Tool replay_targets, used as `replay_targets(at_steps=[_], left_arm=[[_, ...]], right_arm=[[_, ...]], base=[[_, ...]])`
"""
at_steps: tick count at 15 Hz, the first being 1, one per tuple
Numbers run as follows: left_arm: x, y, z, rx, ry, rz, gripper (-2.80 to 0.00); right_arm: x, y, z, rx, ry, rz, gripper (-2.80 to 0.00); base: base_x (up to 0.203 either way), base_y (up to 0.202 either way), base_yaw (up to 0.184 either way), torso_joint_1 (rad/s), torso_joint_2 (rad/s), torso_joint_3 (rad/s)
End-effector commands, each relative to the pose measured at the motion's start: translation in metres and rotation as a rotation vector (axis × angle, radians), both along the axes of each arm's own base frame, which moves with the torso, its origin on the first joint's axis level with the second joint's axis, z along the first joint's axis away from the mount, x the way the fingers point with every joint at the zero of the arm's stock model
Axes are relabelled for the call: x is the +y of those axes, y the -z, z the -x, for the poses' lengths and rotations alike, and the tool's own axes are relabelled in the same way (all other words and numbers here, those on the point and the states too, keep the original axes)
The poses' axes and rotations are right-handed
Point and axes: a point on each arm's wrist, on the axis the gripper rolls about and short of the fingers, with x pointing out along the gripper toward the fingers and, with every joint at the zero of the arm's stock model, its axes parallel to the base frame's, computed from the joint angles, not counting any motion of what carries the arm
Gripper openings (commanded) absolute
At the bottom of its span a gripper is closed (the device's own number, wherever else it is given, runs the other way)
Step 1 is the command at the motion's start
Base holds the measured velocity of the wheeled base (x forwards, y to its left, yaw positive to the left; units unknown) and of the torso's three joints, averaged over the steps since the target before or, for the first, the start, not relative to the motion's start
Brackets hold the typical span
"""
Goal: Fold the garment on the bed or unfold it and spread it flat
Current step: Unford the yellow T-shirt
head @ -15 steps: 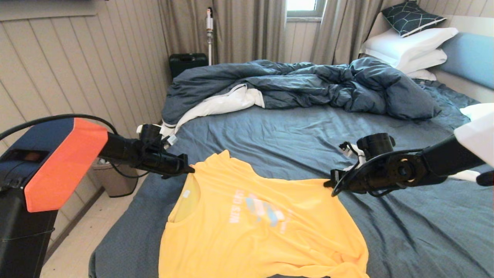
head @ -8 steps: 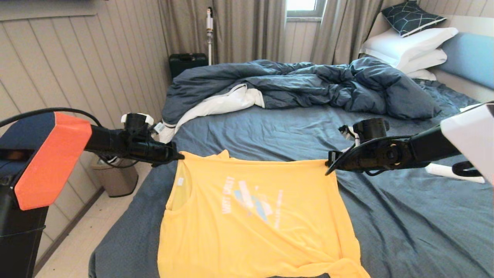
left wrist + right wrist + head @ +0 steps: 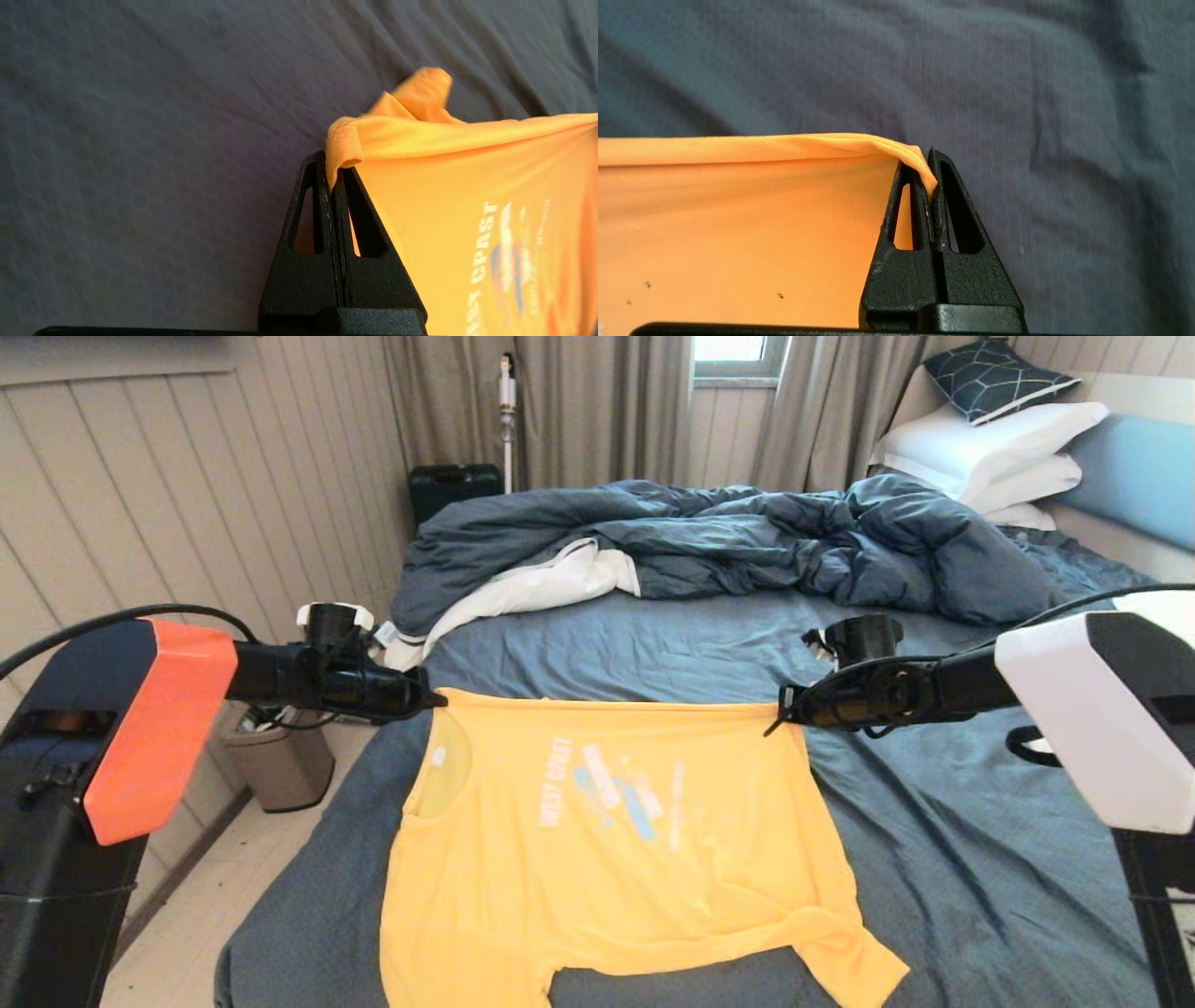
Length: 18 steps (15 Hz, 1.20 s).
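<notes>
Left gripper (image 3: 439,701) is clamped shut on one far corner of the garment (image 3: 616,840); the left wrist view shows the yellow hem folded over and pinched between the two black fingers (image 3: 322,205), with a small flap of cloth standing up just beyond the tips. Right gripper (image 3: 773,721) is likewise closed on the opposite far corner — the right wrist view shows the fabric edge drawn into the seam between its fingers (image 3: 941,200).

Between the two grippers the far edge of the garment runs taut and nearly straight, lifted off the bed (image 3: 980,877). From that edge the shirt slopes down toward the robot and lies on the slate-blue sheet, chest print facing up, white lettering and light-blue graphic below and between the gripper tips. The round neck opening sits just below the left gripper. A sleeve spreads out at the near side, below the right gripper; the near hem shows some bunching there.

Beyond both grippers — well apart from the held edge — lies the rumpled duvet (image 3: 728,541), its white lining turned out on the left gripper's side. Pillows (image 3: 990,448) are stacked far past the right gripper, at the headboard (image 3: 1134,476). A small bin (image 3: 280,770) stands on the floor beneath the left arm.
</notes>
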Motion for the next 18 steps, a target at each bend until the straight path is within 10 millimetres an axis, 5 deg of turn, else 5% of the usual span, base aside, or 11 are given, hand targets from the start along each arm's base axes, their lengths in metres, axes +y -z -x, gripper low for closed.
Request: replay_targets(at_steps=[1,11,12,13,14,18], left_arm=[[0.000,0.012,-0.005,0.010,0.001,0.000,-2.80],[0.010,0.026,-0.012,-0.054,0.003,-0.063,-2.80],[0.010,0.027,-0.012,-0.052,-0.009,-0.074,-2.80],[0.010,0.026,-0.012,-0.048,-0.016,-0.080,-2.80],[0.010,0.026,-0.011,-0.045,-0.016,-0.081,0.00],[0.018,0.014,-0.004,-0.012,-0.028,-0.084,0.00]], right_arm=[[0.001,0.008,-0.012,-0.002,0.001,0.001,-2.80],[0.000,0.016,-0.024,0.001,-0.012,0.053,-2.80],[0.000,0.017,-0.024,0.011,-0.011,0.055,0.00],[0.000,0.017,-0.024,0.011,-0.012,0.056,0.00],[0.000,0.017,-0.024,0.011,-0.014,0.057,0.00],[-0.008,0.015,-0.019,0.023,-0.004,0.058,0.00]], base=[[0.000,0.000,0.000,0.000,0.00,0.000],[0.000,0.000,0.000,0.000,0.00,0.000],[0.000,0.000,0.000,0.000,0.00,0.000],[0.000,0.000,0.000,0.000,0.00,0.000],[0.000,0.000,0.000,0.000,0.00,0.000],[0.000,0.000,0.000,0.000,0.00,0.000]])
